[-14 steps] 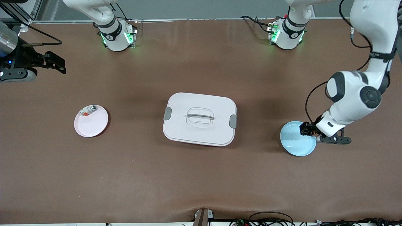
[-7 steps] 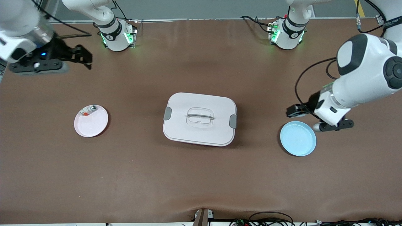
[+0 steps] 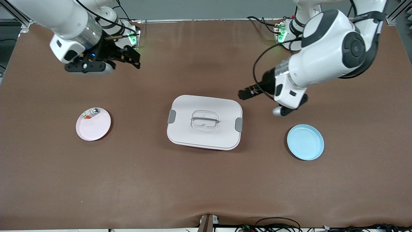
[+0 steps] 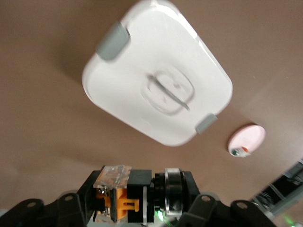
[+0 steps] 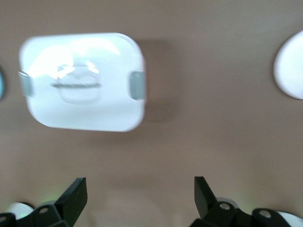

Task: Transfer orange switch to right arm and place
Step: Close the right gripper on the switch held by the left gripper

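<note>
A: Two arms are raised over the table [image 3: 206, 193] in the front view. The left gripper [image 3: 245, 94] is over bare table just beside the corner of the white lidded box [image 3: 204, 121] at the left arm's end. The fingertips are dark and small here, so this view does not show what they carry. The right gripper [image 3: 132, 58] is over bare table close to the right arm's base, jaws spread.

B: And the plates?

A: The blue plate [image 3: 305, 142] lies bare toward the left arm's end. The pink plate [image 3: 93, 124] lies toward the right arm's end, with a small silver-and-red part [image 3: 90, 113] at its rim.

B: Left wrist view?

A: The left gripper [image 4: 137, 201] is pinching the orange switch [image 4: 125, 196], which lies sideways between the fingers: orange section and clear casing at one end, black body and metal ring at the other. Judged from this, the sideways hold leaves an end free for the other arm to take. The box [image 4: 156, 85] lies below and the pink plate [image 4: 246, 140] farther off.

B: Right wrist view?

A: The right gripper [image 5: 140, 196] has its fingers wide apart and nothing between them. The box [image 5: 82, 80] is below, and a pale plate edge [image 5: 289, 66] shows at the frame border. The open jaws suit an arm readied to receive.

B: Stage of the task?

A: Probably the approach to the handover. The two grippers are well apart, so the transfer is not yet done.
</note>
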Controlling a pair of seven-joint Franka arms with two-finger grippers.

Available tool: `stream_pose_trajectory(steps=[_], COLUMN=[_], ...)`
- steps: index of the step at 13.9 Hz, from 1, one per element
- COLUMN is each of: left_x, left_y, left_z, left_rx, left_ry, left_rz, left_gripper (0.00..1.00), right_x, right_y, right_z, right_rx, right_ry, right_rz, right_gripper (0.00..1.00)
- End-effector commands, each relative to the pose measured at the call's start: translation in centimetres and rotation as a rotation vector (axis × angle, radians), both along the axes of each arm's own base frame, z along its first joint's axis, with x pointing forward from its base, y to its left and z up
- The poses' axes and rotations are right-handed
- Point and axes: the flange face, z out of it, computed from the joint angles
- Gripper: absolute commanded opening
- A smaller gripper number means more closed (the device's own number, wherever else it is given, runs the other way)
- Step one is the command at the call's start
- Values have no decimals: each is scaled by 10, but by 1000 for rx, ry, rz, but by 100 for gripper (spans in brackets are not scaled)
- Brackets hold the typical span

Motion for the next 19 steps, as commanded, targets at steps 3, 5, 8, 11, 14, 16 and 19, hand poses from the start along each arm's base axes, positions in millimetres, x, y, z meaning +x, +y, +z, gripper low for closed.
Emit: stream_pose_trajectory(steps=[3,5,8,11,14,16,19], left_x=[-18,-25,-22,-28,-29,-34,-39], left_y=[-65,-98,-120,-135,-144,-152,-159], left_z=[14,14,3,-16,-27,-33,-39], left_rx=[-129,-153,-160,-131,-110,-101,-91], left_ry=[138,201,281,330,392,398,411], left_rz=[125,251,376,392,452,442,441], left_gripper=[0,0,0,0,0,0,0], right_x=[-61,-58,-53,-53,-42,-32,-25], right_y=[42,47,48,49,57,64,73], right_z=[-43,-42,-35,-36,-39,-37,-40], right_rx=[229,296,405,425,421,425,419], right_ry=[-90,-59,-23,-4,-4,-9,-5], right_rz=[-200,-296,-394,-407,-408,-409,-404], right_gripper=[100,100,100,100,100,100,100])
